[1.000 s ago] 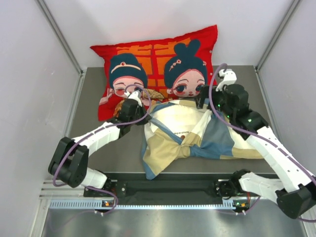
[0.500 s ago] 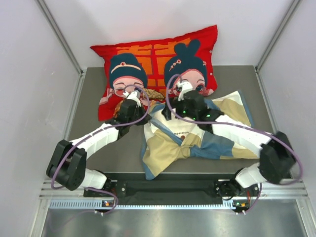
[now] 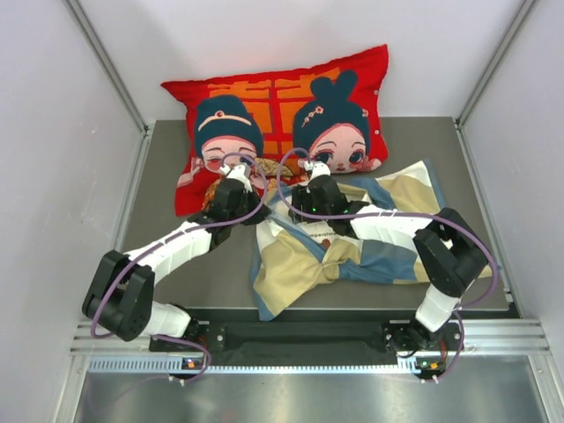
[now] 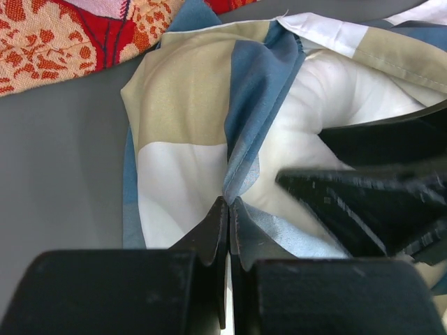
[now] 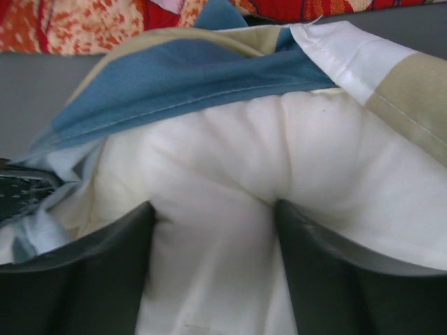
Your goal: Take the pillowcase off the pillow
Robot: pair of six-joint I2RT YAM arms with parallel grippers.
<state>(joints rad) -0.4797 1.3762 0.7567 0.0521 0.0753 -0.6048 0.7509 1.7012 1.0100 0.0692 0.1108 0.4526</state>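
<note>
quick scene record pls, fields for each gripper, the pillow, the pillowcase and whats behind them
left gripper: shut on a fold of the pillowcase
right gripper: open, fingers either side of the pillow
pillow: white face bared at the opening, rest covered
pillowcase: rumpled, on the table
behind: red cushion

I see a flat grey table (image 3: 423, 137) with plain white walls around it: the left wall (image 3: 53, 176), the right wall (image 3: 529, 132) and the back wall (image 3: 282, 35). A thin metal bar (image 3: 106, 62) runs up each back corner. Along the near edge lies a slotted rail (image 3: 291, 363), and below it a shiny metal sheet (image 3: 308, 397). The light is soft and even.
</note>
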